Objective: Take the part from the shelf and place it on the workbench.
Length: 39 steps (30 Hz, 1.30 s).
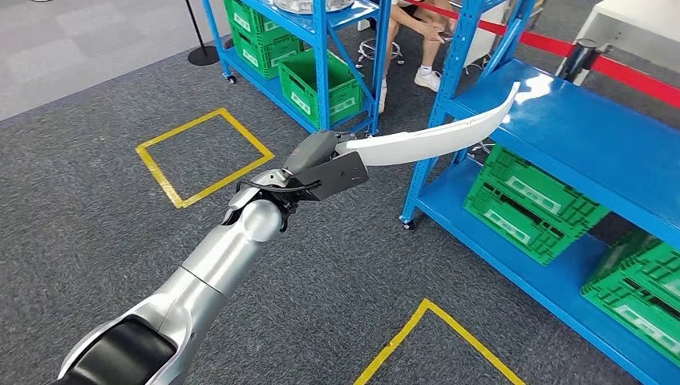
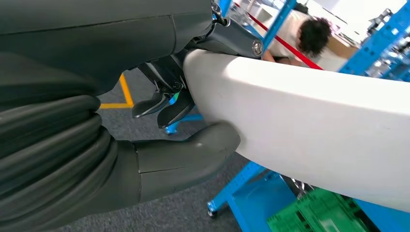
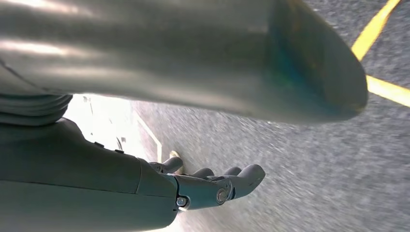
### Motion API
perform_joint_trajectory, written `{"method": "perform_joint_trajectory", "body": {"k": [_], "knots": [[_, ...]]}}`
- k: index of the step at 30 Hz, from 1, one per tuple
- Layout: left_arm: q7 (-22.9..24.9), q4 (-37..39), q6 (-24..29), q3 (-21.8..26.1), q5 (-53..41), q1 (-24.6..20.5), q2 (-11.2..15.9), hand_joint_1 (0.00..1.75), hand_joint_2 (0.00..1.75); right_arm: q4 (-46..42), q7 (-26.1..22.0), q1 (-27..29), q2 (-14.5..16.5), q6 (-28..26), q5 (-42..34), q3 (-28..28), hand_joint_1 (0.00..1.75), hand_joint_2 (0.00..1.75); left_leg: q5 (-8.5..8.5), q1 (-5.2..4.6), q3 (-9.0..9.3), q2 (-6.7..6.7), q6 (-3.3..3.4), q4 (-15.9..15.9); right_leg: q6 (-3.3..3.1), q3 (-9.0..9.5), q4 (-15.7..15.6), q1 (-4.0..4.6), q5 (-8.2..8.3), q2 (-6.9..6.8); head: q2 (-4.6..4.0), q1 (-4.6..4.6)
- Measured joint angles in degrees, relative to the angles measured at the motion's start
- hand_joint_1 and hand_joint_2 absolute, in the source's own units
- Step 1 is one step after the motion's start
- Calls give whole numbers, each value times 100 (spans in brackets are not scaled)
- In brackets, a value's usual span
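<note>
The left hand (image 1: 321, 164) holds the part (image 1: 437, 132), a long, curved white panel, by one end. In the left wrist view the thumb (image 2: 193, 150) presses on one face of the panel (image 2: 314, 125) and the darker fingers (image 2: 167, 104) clamp the other, so the grip is closed on the panel's end. The panel runs out from the hand toward the blue shelf (image 1: 593, 128); its far tip is over the shelf's top deck, and whether it touches the deck cannot be told. Holding it by the end leaves most of its length unsupported, which in my judgement makes it liable to swing or catch the shelf upright during withdrawal.

The right hand (image 3: 212, 186) hangs beside the body above the grey carpet (image 1: 96, 233), fingers loosely curled and slightly apart, holding nothing.

Green crates (image 1: 533, 200) sit on the lower deck of the near shelf; what is in them cannot be made out. A second blue shelf (image 1: 321, 48) further back also carries green crates (image 1: 321, 84), contents likewise unclear. A person (image 1: 417, 36) sits behind the shelves. Yellow tape squares (image 1: 204, 156) mark the floor.

The lift-off step appears to be in hand; placing remains to be done, with no workbench evident from here.
</note>
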Motion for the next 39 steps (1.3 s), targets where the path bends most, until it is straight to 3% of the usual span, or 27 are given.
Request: {"method": "perform_joint_trajectory", "body": {"k": [2, 3, 5, 6, 7, 9, 11, 12, 13, 14, 15, 17, 18, 20, 21, 23, 25, 27, 28, 29, 31, 33, 35, 36, 37, 39], "knots": [[0, 12, 0, -4, 1, -16, -27, 175, 175, 0, -43, -1, -4, -1, 0, -2, 0, 0, 11, 3, -37, -154, -58, 18, -18, 240, -541, -15, 153, 238, 0, 2], [0, 20, 0, -8, 2, -20, -32, 175, 175, 0, -67, -3, -4, -1, 0, -3, 0, 0, 27, 12, -57, -230, -101, 9, -32, 265, -606, -11, 137, 275, 0, 3], [-1, 27, 1, -12, 2, -21, -30, 175, 175, 0, -82, -14, 1, -2, 0, -4, 0, 0, 64, 30, -92, -335, -184, -18, -89, 299, -645, -8, 163, 106, 0, 4], [-4, 29, 1, -13, 3, -25, -22, 175, 175, 0, -68, -20, 3, -2, -1, -4, 0, 0, 44, 15, -123, -238, -213, 20, -130, 324, -671, -17, 180, 23, 0, -2], [-13, 31, 2, -14, 8, -35, -20, 175, 175, 0, -57, -21, 5, -4, 0, -5, 0, 0, -37, -4, -196, -53, -236, 153, -170, 348, -699, -27, 195, -64, 0, -22], [-40, 38, 2, -18, 26, -51, -28, 175, 175, 0, -49, -6, 4, -8, 17, -6, 0, 0, -364, -22, -488, 393, -271, 756, -225, 368, -724, -23, 195, -241, 0, -59], [-62, 48, 16, -22, 43, -32, -40, 175, 175, 0, -48, 11, -2, -4, 76, -6, 0, 0, -644, 11, -828, 546, -308, 1452, -241, 371, -723, -13, 180, -428, 0, -70], [-67, 50, 34, -24, 46, -10, -39, 175, 175, 0, -47, 14, -5, -1, 114, -6, 0, 0, -646, 24, -885, 565, -319, 1579, -240, 376, -722, -13, 172, -521, 0, -72], [-68, 45, 60, -24, 48, 15, -34, 175, 175, 0, -48, 13, -8, 3, 153, -5, 0, 0, -541, 33, -820, 586, -321, 1473, -234, 385, -721, -13, 162, -606, 0, -72], [-68, 31, 90, -24, 47, 37, -27, 175, 175, 0, -48, 10, -8, 7, 182, -5, 0, 0, -360, 35, -640, 639, -311, 1148, -224, 402, -719, -11, 149, -687, 0, -72], [-68, 6, 121, -24, 44, 50, -20, 175, 175, 0, -48, 7, -8, 11, 207, -3, 0, 0, -189, 22, -406, 772, -287, 718, -209, 422, -718, -7, 132, -763, 0, -72], [-58, -61, 155, -23, 43, 55, -6, 175, 175, 0, -55, 1, -9, 16, 243, 4, 0, 0, -14, -32, -58, 991, -209, 79, -159, 451, -710, 28, 97, -892, 0, -68], [-46, -89, 142, -21, 56, 54, 14, 175, 175, 0, -59, -4, -10, 19, 258, 9, 0, 0, -11, -55, -1, 1031, -171, -40, -129, 464, -710, 46, 83, -956, 0, -64], [-41, -112, 13, 4, 142, 54, 85, 175, 175, 0, -64, -26, -11, 41, 256, 16, 0, 0, -2, -64, -4, 890, -104, -67, -70, 495, -722, 56, 65, -1081, 0, -58], [-58, -106, -68, 29, 204, 49, 129, 175, 175, 0, -63, -41, -14, 59, 235, 17, 0, 0, 11, -54, -1, 820, -75, -85, -38, 502, -705, 45, 36, -1047, 0, -57], [-137, -48, -191, 74, 320, -9, 180, 175, 175, 0, -64, -54, -21, 91, 161, 16, 0, 0, 45, -18, 8, 675, -17, -121, 13, 372, -405, 21, -160, -721, 0, -43], [-217, 73, -230, 86, 378, -86, 183, 175, 175, 0, -65, -36, -31, 102, 90, 7, 0, 0, 57, 0, 1, 514, 15, -125, 32, 2, 329, 16, -494, -366, 0, -18], [-264, 179, -218, 87, 392, -98, 178, 175, 175, 0, -62, -11, -35, 96, 41, -3, 0, 0, 58, 0, -2, 342, 24, -112, 29, -314, 880, 19, -615, -271, 0, -5], [-276, 210, -206, 88, 393, -89, 179, 175, 175, 0, -60, -4, -34, 93, 22, -6, 0, 0, 57, 2, -2, 253, 21, -99, 24, -332, 847, 16, -508, -252, 0, -4], [-286, 233, -195, 88, 393, -84, 179, 175, 175, 0, -59, -1, -32, 89, 10, -10, 0, 0, 55, 7, -2, 165, 12, -81, 19, -238, 590, 7, -311, -215, 0, -4], [-301, 260, -184, 88, 394, -90, 176, 175, 175, 0, -68, -1, -29, 80, -1, -18, 0, 0, 41, 15, -19, -2, -36, -31, 17, 88, -181, -28, 47, 29, 0, 1], [-307, 272, -180, 89, 395, -98, 169, 175, 175, 0, -109, -6, -28, 74, -3, -24, 0, 0, 44, 17, -61, -146, -114, -9, -7, 266, -583, -37, 138, 208, 0, 8], [-309, 286, -178, 102, 396, -98, 173, 175, 175, 0, -121, -18, -24, 72, -9, -26, 0, 0, 81, 28, -104, -269, -197, -39, -75, 297, -613, -25, 138, 117, 0, 9], [-308, 293, -176, 113, 396, -99, 181, 175, 175, 0, -111, -25, -19, 71, -13, -26, 0, 0, 79, 24, -126, -200, -228, -25, -119, 313, -632, -26, 155, 45, 0, 4], [-308, 298, -170, 124, 396, -103, 188, 175, 175, 0, -102, -25, -14, 70, -15, -26, 0, 0, 27, 13, -178, -48, -253, 62, -168, 331, -653, -25, 171, -32, 0, -15], [-306, 298, -126, 135, 390, -100, 193, 175, 175, 0, -99, -8, -8, 69, -10, -27, 0, 0, -265, -3, -423, 368, -282, 582, -243, 346, -679, -6, 181, -197, 0, -53]]}}
